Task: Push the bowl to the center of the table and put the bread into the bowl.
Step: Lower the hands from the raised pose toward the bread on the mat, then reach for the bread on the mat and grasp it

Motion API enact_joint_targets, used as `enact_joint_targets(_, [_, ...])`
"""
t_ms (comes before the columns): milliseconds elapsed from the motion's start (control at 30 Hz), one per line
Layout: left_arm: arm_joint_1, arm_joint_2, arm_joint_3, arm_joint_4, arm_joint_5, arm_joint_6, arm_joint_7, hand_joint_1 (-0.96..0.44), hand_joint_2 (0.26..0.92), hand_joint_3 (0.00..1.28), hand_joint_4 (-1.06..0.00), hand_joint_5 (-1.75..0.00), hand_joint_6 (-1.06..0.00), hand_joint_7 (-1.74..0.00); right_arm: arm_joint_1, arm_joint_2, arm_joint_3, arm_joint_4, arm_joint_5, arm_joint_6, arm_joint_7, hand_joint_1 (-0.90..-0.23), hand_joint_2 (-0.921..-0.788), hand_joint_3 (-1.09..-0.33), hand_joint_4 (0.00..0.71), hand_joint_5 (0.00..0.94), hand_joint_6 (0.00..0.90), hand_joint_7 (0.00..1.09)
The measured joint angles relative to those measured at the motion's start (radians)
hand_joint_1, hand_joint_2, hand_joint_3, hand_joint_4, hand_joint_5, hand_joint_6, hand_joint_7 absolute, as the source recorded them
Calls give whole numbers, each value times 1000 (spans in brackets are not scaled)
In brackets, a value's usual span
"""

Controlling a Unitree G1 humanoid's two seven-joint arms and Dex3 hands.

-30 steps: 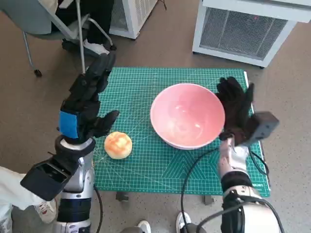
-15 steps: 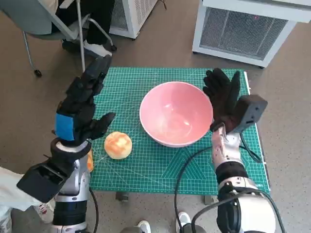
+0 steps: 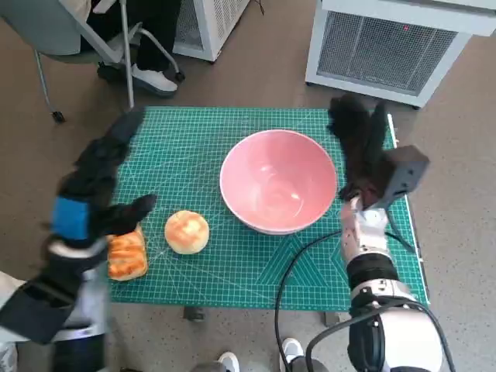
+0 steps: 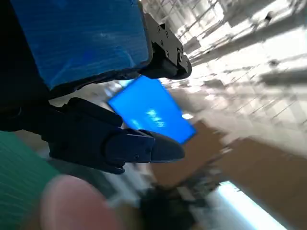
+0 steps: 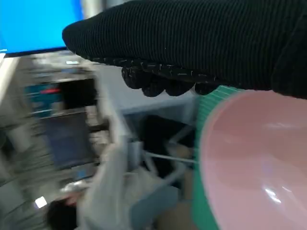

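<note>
The pink bowl [image 3: 278,180] sat near the middle of the green mat [image 3: 209,267]. The round bread [image 3: 187,232] lay left of it, close to the left hand [image 3: 91,200], which was spread and empty. The right hand [image 3: 361,152], also spread and empty, was beside the bowl's right rim.

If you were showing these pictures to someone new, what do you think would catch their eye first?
Most likely the big pink bowl, empty, near the middle of the green cutting mat. Next, the two hands flanking it: the gloved right hand raised open beside the bowl's right rim, and the blue-taped left hand, motion-blurred, over the mat's left edge. Just right of the left hand lie a round bun and an orange pastry.
</note>
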Motion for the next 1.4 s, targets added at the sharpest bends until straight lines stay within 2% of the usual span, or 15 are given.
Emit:
enact_joint_targets(200, [42, 169, 64, -17, 26, 32, -67, -454, 921, 194, -335, -3, -455, -26, 1, -14, 20, -75, 10, -172, 118, -587, -921, -865, 252, 10, 0, 637])
enact_joint_targets(267, [57, 220, 75, -24, 36, 41, -96, -440, 921, 168, -335, -3, -467, -30, 6, -14, 25, -110, 34, -217, 176, -595, -921, -865, 254, 10, -1, 650])
enact_joint_targets(400, [89, 327, 85, -29, 58, 47, -173, -373, 921, 96, -335, -1, -486, -32, 28, -14, 40, -198, 100, -275, 314, -609, -921, -864, 255, 10, -1, 674])
enact_joint_targets(533, [105, 415, 80, -7, 71, 37, -251, -281, 910, 45, -332, 0, -492, -28, 62, -14, 62, -296, 174, -290, 424, -597, -921, -868, 246, 6, -1, 663])
enact_joint_targets(700, [106, 509, 51, 40, 139, 9, -316, -199, 886, 12, -318, 0, -487, -19, 109, -13, 88, -409, 246, -270, 512, -585, -921, -855, 233, 2, -1, 649])
enact_joint_targets(800, [101, 553, 19, 68, 194, -3, -340, -162, 862, 3, -297, 0, -487, -15, 136, -12, 98, -473, 281, -237, 535, -616, -921, -813, 230, 3, -1, 663])
enact_joint_targets(900, [94, 584, -17, 93, 250, -13, -350, -151, 848, 1, -287, 0, -486, -13, 161, -11, 105, -527, 297, -209, 541, -628, -921, -795, 231, 5, -1, 680])
enact_joint_targets(1033, [79, 611, -77, 127, 322, -35, -357, -146, 817, 0, -290, -6, -487, -11, 187, -8, 117, -574, 299, -192, 540, -629, -921, -783, 233, 7, -1, 694])
enact_joint_targets(1233, [41, 627, -162, 185, 404, -95, -357, -160, 817, 11, -254, 0, -437, -1, 207, -6, 127, -610, 295, -174, 531, -629, -921, -781, 233, 8, -1, 700])
enact_joint_targets(1400, [8, 627, -221, 250, 464, -159, -331, -120, 821, 9, -249, -1, -415, -1, 215, -5, 132, -620, 293, -167, 525, -625, -921, -780, 234, 9, -1, 700])
